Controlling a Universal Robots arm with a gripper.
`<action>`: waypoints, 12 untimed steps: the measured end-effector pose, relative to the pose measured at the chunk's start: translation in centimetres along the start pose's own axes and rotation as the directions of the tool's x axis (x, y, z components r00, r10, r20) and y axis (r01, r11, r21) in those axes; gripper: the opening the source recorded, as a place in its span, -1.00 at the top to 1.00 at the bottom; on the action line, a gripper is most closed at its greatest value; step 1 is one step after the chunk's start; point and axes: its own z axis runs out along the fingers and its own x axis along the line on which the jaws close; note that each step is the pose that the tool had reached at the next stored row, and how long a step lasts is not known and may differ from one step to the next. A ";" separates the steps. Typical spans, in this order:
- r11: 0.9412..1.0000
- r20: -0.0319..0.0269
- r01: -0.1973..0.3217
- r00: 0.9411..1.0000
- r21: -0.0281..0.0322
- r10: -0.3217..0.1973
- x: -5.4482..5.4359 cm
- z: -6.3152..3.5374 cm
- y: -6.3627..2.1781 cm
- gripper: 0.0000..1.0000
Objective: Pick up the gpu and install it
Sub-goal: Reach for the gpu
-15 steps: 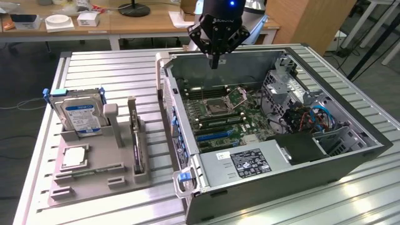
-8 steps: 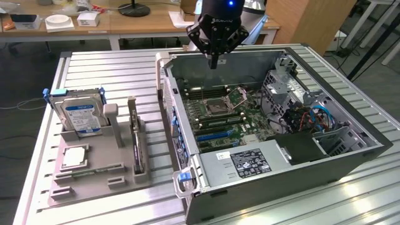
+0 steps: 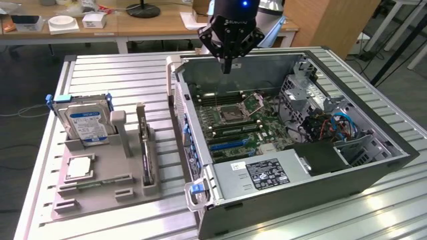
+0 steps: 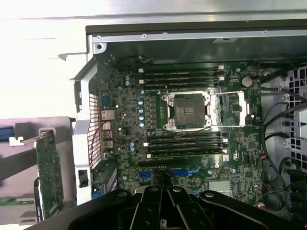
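- Desks (image 3: 100,25) with small boxes line the back of the room; in front stands a slatted metal table (image 3: 120,67).
- On the exterior view's left, a grey holder (image 3: 107,192) lies on the table, with a drive (image 3: 83,122) upright at its far end.
- At the holder's right edge, the gpu (image 3: 146,167) stands on its long edge in a slot, well apart from the gripper. The wrist view shows its green board with the silver bracket at one end.
- Just beside the holder, an open case (image 3: 300,202) lies on its side.
- Above the case hangs the gripper (image 3: 227,67), fingers pressed together and holding nothing.
- Below it, the board (image 3: 263,125) lies flat in the case, with an empty socket (image 3: 230,114) between rows of memory.
- Blue cables (image 3: 341,122) curl at the exterior view's right.
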 end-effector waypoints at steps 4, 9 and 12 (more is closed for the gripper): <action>1.000 0.000 0.000 1.000 0.000 0.000 0.1 0.00 -0.01 0.79; 1.000 0.000 0.000 1.000 0.000 0.000 0.3 0.01 -0.03 0.79; 1.000 0.000 0.000 1.000 0.000 0.000 0.5 0.01 -0.04 0.79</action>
